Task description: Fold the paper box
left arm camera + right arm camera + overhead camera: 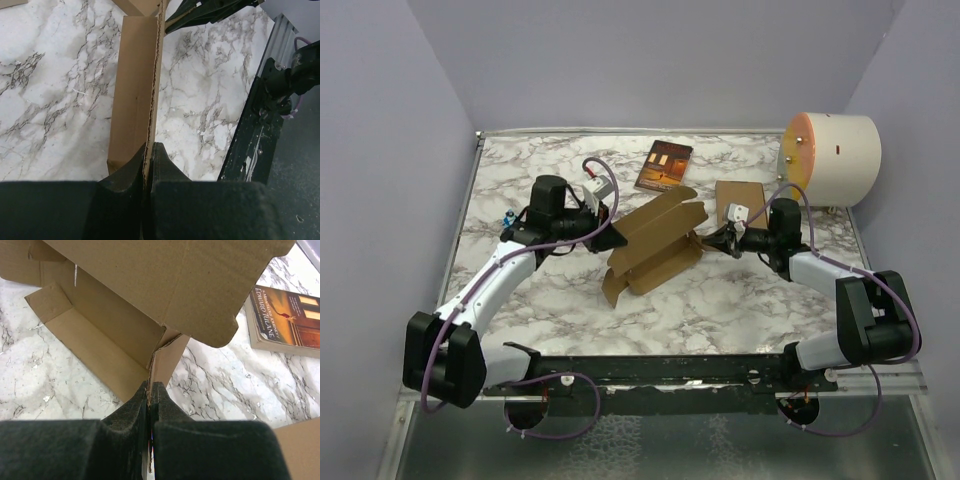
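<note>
- The left jaws are pressed together on a thin raised edge of the paper box (132, 90). The edge vanishes between the pads, so how far in it reaches cannot be told.
- The right jaws pinch a small corner flap at the box's opposite end, and the nipped part is likewise hidden.
- The box lies half-formed, its troughs open upward, on the marbled counter (720, 310) between the two arms. The left wrist view cuts off its far end.
- Behind the box, apart from it, lies a dark book (663, 165). The right wrist view clips its cover, so the title is only partly legible.
- Behind and right of the box lies a flat brown carton (740, 203), partly covered by the right arm.
- Farther right of the box a cream cylinder (835, 158) lies on its side.
</note>
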You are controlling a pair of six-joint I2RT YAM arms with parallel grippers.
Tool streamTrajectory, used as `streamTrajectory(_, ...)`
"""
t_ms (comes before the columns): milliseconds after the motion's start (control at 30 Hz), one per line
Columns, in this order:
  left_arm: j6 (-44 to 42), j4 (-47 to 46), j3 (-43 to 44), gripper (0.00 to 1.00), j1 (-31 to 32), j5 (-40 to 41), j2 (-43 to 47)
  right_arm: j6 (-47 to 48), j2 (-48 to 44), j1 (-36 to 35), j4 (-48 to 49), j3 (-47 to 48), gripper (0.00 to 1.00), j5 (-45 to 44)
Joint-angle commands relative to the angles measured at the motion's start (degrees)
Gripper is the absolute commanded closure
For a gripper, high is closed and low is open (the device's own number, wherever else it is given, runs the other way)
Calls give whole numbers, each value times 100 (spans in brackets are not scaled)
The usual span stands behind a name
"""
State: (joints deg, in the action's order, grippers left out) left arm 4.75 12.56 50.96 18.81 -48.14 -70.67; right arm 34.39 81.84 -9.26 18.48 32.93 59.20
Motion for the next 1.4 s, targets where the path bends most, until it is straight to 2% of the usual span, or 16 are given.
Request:
streamTrajectory(0, -149, 492, 242, 100, 32, -104, -131, 141, 21, 19, -247, 85, 98, 48)
streamTrajectory(367, -408, 795, 470, 100, 192, 195, -314, 350, 84, 24, -739, 291, 94, 212)
streamTrajectory(667, -482, 908, 546, 100, 412, 586, -318, 742, 134, 49, -1473, 538, 83, 327)
streamTrajectory(967, -450, 826, 484, 100, 459, 697, -235, 1017, 210, 430, -2158, 784, 69, 825)
streamTrajectory(1167, -449, 786, 496, 100, 522, 707, -230, 1133, 184, 492, -2338, 828, 53, 1095)
streamTrajectory(1367, -505, 808, 527, 100, 586, 727, -188, 961, 284, 565, -2517, 1010, 49, 1249)
